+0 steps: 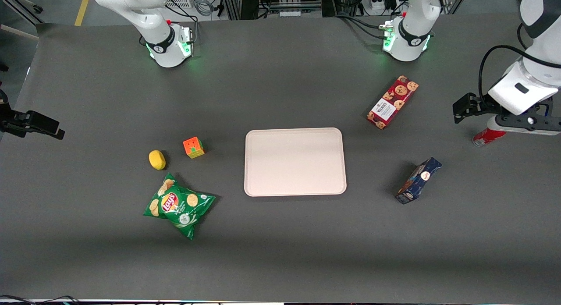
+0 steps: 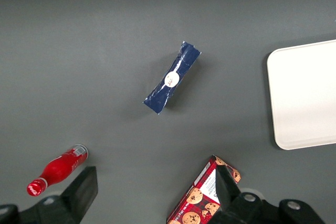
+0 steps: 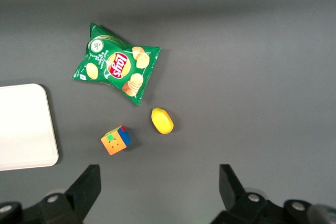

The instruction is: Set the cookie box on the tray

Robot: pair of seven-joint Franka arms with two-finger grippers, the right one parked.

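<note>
Cookie box [image 1: 418, 181] lies untouched on the table, well apart from the tray [image 1: 295, 161], toward the working arm's end. Gripper [image 2: 152, 187] hangs above the table near the red bottle [image 2: 56, 171], fingers apparently wide and empty. Reaching, grasping and placing all remain.

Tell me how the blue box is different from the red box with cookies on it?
The blue box is dark navy with one small round logo; the red box is printed with cookie pictures and a white label. The blue box looks shorter, and it lies nearer the front camera than the red box. Both are oblong cartons lying slantwise on the table, off the tray. The open pincer hangs above them, touching neither.
</note>
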